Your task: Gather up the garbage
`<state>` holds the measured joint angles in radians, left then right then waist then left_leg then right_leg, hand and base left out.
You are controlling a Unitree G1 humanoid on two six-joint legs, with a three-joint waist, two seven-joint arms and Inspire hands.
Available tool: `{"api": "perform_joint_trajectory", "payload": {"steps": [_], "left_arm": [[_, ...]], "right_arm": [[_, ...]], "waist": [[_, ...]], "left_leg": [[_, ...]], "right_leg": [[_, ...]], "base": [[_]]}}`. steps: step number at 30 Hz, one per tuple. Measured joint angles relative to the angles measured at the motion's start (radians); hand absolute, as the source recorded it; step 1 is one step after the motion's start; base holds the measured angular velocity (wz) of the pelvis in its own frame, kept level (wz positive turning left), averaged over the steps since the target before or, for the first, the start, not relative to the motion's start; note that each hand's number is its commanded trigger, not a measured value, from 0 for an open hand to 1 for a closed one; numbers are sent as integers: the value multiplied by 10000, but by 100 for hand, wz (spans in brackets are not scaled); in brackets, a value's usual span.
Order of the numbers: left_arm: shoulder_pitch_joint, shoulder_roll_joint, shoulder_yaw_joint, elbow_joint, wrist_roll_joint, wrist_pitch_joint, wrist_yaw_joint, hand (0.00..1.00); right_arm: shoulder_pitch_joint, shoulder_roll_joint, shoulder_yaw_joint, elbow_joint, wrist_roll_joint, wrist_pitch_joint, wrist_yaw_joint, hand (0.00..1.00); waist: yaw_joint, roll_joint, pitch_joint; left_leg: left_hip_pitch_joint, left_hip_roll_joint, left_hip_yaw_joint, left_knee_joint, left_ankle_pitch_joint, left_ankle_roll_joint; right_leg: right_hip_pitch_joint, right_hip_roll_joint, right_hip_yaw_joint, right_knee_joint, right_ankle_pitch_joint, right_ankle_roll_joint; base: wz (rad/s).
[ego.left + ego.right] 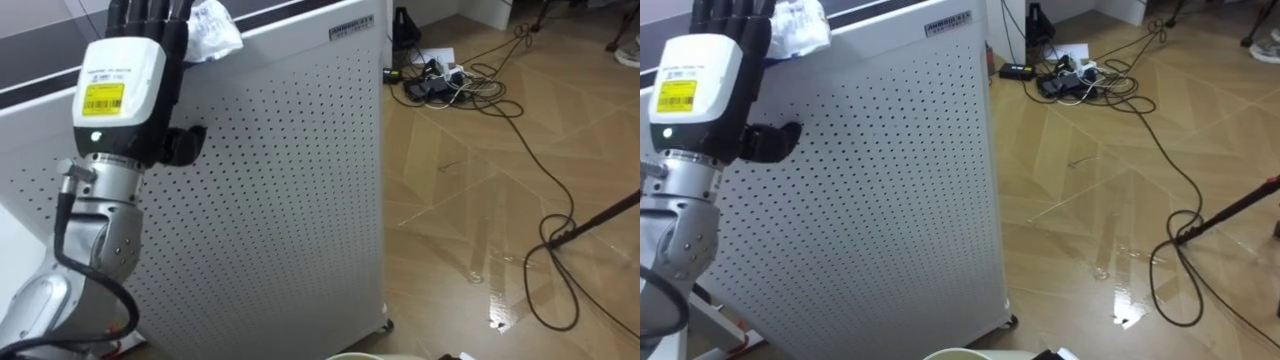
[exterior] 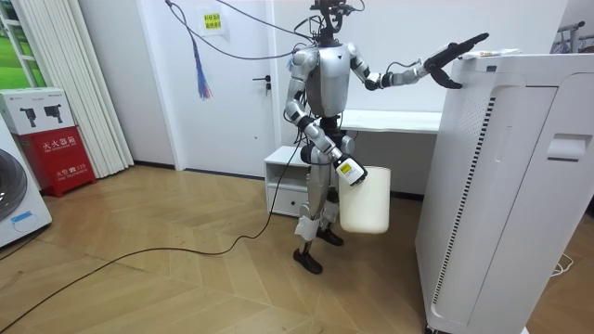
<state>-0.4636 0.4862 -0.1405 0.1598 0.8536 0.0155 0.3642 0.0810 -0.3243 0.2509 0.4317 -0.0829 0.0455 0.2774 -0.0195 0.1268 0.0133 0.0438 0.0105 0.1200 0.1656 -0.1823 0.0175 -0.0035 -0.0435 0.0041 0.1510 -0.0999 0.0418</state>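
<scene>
Left eye view: left hand (image 1: 120, 85) raised at 10 o'clock, its back to the camera, fingers (image 1: 150, 15) straight and open, reaching up to the top edge of the white perforated cabinet (image 1: 280, 180). Crumpled white paper (image 1: 214, 30) lies on that top edge, right against the fingers at 1 o'clock from the hand, not gripped. Wooden floor (image 1: 480, 220) at 3 o'clock, tangle of cables (image 1: 445, 82) at 1 o'clock. Room view: robot stands upright beside the cabinet at 3 o'clock, left arm stretched to its top, hand flat. Right hand (image 2: 347, 169) low at the hip, fingers closed on the upper edge of a white bin (image 2: 365, 204) hanging by the thigh. White counter (image 2: 399, 121) behind the robot. Right eye view: paper at 11 o'clock beside the fingers, bin rim at 6 o'clock.
</scene>
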Motion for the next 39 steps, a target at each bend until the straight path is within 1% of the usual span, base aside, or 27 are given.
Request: {"api": "perform_joint_trajectory", "payload": {"steps": [3, 5, 6, 7, 8, 9, 10, 11, 12, 13, 15, 17, 18, 20, 21, 22, 23, 25, 26, 28, 29, 32, 34, 37, 39], "left_arm": [[-142, 3, 0, 260, -193, 20, -156, 0], [-234, 26, 0, 325, -355, 118, -367, 8], [-241, 27, 0, 325, -363, 168, -437, 8], [-251, 36, 0, 324, -355, 226, -511, 22], [-282, 84, 1, 322, -352, 226, -603, 49], [-332, 101, 1, 324, -351, 227, -678, 54], [-458, 116, 1, 327, -351, 228, -852, 69], [-525, 144, 1, 333, -353, 229, -1071, 91], [-526, 170, 2, 332, -352, 228, -1145, 100], [-526, 218, 2, 319, -345, 226, -1326, 100], [-528, 288, 16, 278, -344, 219, -1388, 100], [-683, 387, 52, 202, -407, 198, -1421, 100], [-869, 399, 52, 210, -566, 190, -1469, 100], [-1175, 571, 53, 245, -864, 193, -1637, 100], [-1228, 621, 53, 253, -1001, 193, -1693, 100], [-1290, 737, 52, 262, -1193, 194, -1832, 100], [-1323, 832, 53, 257, -1304, 193, -1928, 100], [-1418, 927, 53, 269, -1320, 194, -2145, 100], [-1425, 1027, 54, 272, -1330, 193, -2284, 100], [-1425, 1134, 53, 278, -1348, 191, -2530, 100], [-1425, 1151, 53, 310, -1356, 190, -2677, 100], [-1426, 1152, 49, 467, -1468, 167, -2698, 100], [-1439, 1159, 50, 568, -1540, 142, -2647, 100], [-1438, 1160, 45, 596, -1555, 61, -2482, 100], [-1438, 1158, -7, 604, -1627, 3, -2338, 100]], "right_arm": [[0, -6, 2, 0, 20, 1, -11, 100], [0, 2, 4, 0, 25, 11, -25, 100], [0, 2, 4, 0, 25, 14, -26, 100], [1, 2, 4, 0, 26, 18, -27, 100], [0, 7, 3, 0, 14, 19, -24, 100], [0, 12, 3, 0, -2, 20, -24, 100], [0, 18, 4, 0, -15, 47, -15, 100], [-1, 21, 3, -1, -16, 93, -4, 100], [-1, 20, 3, 0, -16, 118, 9, 100], [0, 15, 2, 0, -18, 182, 64, 100], [1, -27, 2, 0, -17, 216, 146, 100], [1, -84, 5, 0, -18, 217, 245, 100], [1, -129, 16, 0, -21, 217, 291, 100], [9, -191, 15, -23, -18, 217, 325, 100], [10, -210, 15, -24, -18, 222, 327, 100], [10, -250, 15, -39, -18, 244, 334, 100], [9, -276, 11, -89, -18, 333, 341, 100], [9, -314, 4, -120, -18, 413, 341, 100], [9, -349, 0, -120, -19, 426, 340, 100], [8, -400, -24, -120, -19, 426, 315, 100], [8, -428, -37, -120, -19, 426, 313, 100], [7, -449, -38, -120, -17, 426, 313, 100], [7, -465, -37, -120, -17, 426, 313, 100], [3, -496, 7, -119, -17, 426, 304, 100], [0, -496, 13, -119, -9, 426, 313, 100]], "waist": [[0, 81, -14], [-4, 134, -24], [-7, 144, -28], [-2, 163, -31], [0, 170, -33], [22, 169, -31], [45, 166, -29], [60, 165, -29], [74, 167, -30], [104, 166, -30], [142, 165, -29], [198, 166, -30], [231, 165, -29], [228, 168, -31], [227, 171, -33], [217, 189, -46], [204, 208, -59], [186, 238, -80], [143, 254, -89], [87, 277, -87], [14, 280, -81], [-35, 277, -58], [-41, 287, -30], [-36, 309, 36], [-29, 309, 41]], "left_leg": [[24, 0, 43, 8, 1, 1], [32, 0, 66, 16, 3, 5], [33, 1, 72, 16, 3, 5], [31, 3, 89, 15, 3, 5], [21, 6, 112, 15, 3, 5], [6, 10, 121, 16, 3, 5], [-21, 14, 127, 17, 3, 5], [-51, 9, 134, 29, 3, 5], [-56, 6, 136, 30, 3, 5], [-63, 5, 145, 31, 3, 5], [-70, 6, 156, 29, 3, 6], [-66, 4, 162, 26, 5, 8], [-61, 2, 163, 22, 5, 8], [-52, 4, 179, 15, 5, 9], [-46, 7, 192, 16, 5, 9], [-37, 8, 210, 17, 6, 9], [-18, 7, 226, 16, 6, 10], [15, 12, 300, 15, 6, 10], [28, 13, 329, 15, 6, 10], [35, 12, 354, 18, 6, 10], [35, 20, 386, 18, 7, 12], [35, 32, 431, 16, 10, 16], [34, 32, 434, 17, 10, 16], [33, 31, 424, 16, 10, 17], [18, 31, 416, 17, 14, 22]], "right_leg": [[5, -1, 31, 18, 0, 0], [-5, 2, 60, 42, 0, 0], [-9, 3, 69, 46, 0, 0], [-21, 6, 79, 63, 0, 0], [-67, 15, 110, 110, 0, 0], [-105, 20, 123, 160, -1, 0], [-145, 25, 126, 200, -1, 0], [-163, 20, 130, 199, -1, 0], [-171, 20, 140, 199, -1, 0], [-190, 24, 164, 199, -1, 0], [-207, 26, 169, 203, -1, 0], [-183, 27, 171, 204, -1, 0], [-159, 27, 172, 202, -1, 0], [-159, 27, 169, 198, -1, 0], [-157, 28, 171, 199, -1, 0], [-148, 28, 180, 199, -1, 0], [-132, 24, 180, 199, -1, 0], [-104, 17, 182, 193, -2, 2], [-92, 13, 189, 193, -4, 4], [-88, 10, 197, 195, -5, 6], [-85, 10, 192, 198, -5, 6], [-83, 13, 191, 199, -5, 6], [-76, 11, 190, 201, -6, 6], [-64, 14, 181, 200, -9, 10], [-66, 14, 170, 202, -21, 17]], "base": [[-4], [-3], [-4], [-5], [-6], [-5], [0], [0], [0], [0], [0], [0], [0], [0], [0], [0], [0], [-2], [0], [0], [0], [0], [0], [1], [4]]}}
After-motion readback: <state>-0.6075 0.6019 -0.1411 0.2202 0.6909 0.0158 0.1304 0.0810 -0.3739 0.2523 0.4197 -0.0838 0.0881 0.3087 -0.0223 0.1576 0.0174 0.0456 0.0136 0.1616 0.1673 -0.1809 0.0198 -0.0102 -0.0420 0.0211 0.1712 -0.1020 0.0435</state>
